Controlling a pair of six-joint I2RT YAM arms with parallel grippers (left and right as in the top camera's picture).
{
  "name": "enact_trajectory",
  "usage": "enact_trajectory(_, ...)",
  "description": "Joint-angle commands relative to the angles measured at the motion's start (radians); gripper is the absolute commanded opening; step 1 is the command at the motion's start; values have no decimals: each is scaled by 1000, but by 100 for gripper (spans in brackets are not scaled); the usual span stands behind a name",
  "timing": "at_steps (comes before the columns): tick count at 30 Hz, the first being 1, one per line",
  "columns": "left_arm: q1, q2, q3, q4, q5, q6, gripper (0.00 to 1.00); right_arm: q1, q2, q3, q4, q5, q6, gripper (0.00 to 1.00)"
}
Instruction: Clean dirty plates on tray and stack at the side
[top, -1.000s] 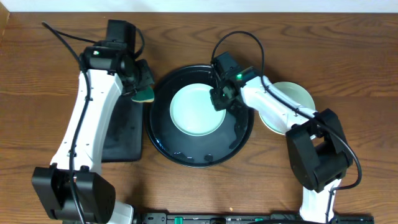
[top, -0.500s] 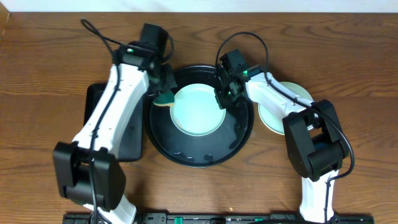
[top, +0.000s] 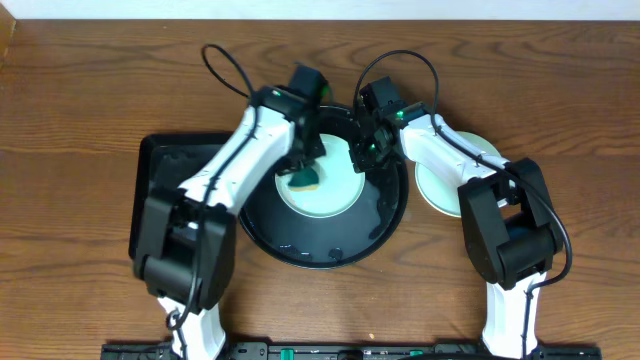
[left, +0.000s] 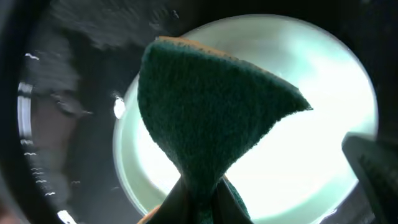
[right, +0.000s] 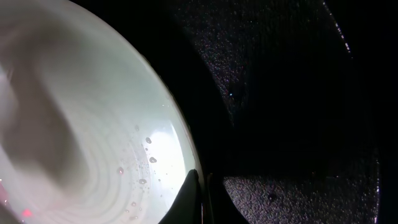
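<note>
An aqua-mint plate (top: 322, 186) lies in the round black tray (top: 330, 245). My left gripper (top: 304, 176) is shut on a green sponge (left: 211, 112) and holds it above the plate's left part (left: 323, 81). My right gripper (top: 361, 158) is shut on the plate's right rim (right: 177, 134); water drops show on the plate there. A pale mint plate (top: 478, 152) lies on the wooden tabletop (top: 80, 90) right of the tray, partly under my right arm. A third plate does not show.
A rectangular black tray (top: 160, 170) lies left of the round tray, partly under my left arm. Cables loop above both arms near the table's back. Wet streaks show on the round tray's floor (top: 300, 248).
My left gripper has carried the sponge from the rectangular tray rightward to above the aqua plate. My right gripper has stayed at the plate's right rim.
</note>
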Motion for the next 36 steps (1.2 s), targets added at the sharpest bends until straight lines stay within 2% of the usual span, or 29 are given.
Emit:
enact_trajectory(1, -42, 16, -57, 34, -77, -126, 7, -18, 16, 0, -7, 19, 15, 1)
enact_trajectory(10, -126, 16, -133, 101, -137, -140, 8, -18, 16, 0, -11, 19, 15, 1)
enact_trajectory(14, -152, 17, -165, 165, -135, -71, 7, -18, 16, 0, -12, 19, 16, 1)
enact_trajectory(17, -158, 17, -169, 178, -153, -70, 8, -18, 16, 0, -13, 19, 15, 1)
enact_trajectory(19, -157, 17, -169, 194, -197, -71, 7, -18, 16, 0, -13, 19, 15, 1)
enact_trajectory(25, -158, 16, -169, 244, -479, -71, 7, -18, 16, 0, -16, 19, 15, 1)
enact_trajectory(27, -158, 16, -169, 240, -525, -69, 8, -18, 16, 0, -16, 19, 15, 1)
enact_trajectory(31, -160, 16, -169, 196, -448, -69, 7, -18, 16, 0, -16, 19, 15, 1)
enact_trajectory(33, -161, 16, -169, 167, -358, -60, 7, -18, 16, 0, -16, 19, 15, 1)
enact_trajectory(36, -161, 10, -169, 148, -169, 24, 8, -18, 16, 0, -16, 19, 15, 1)
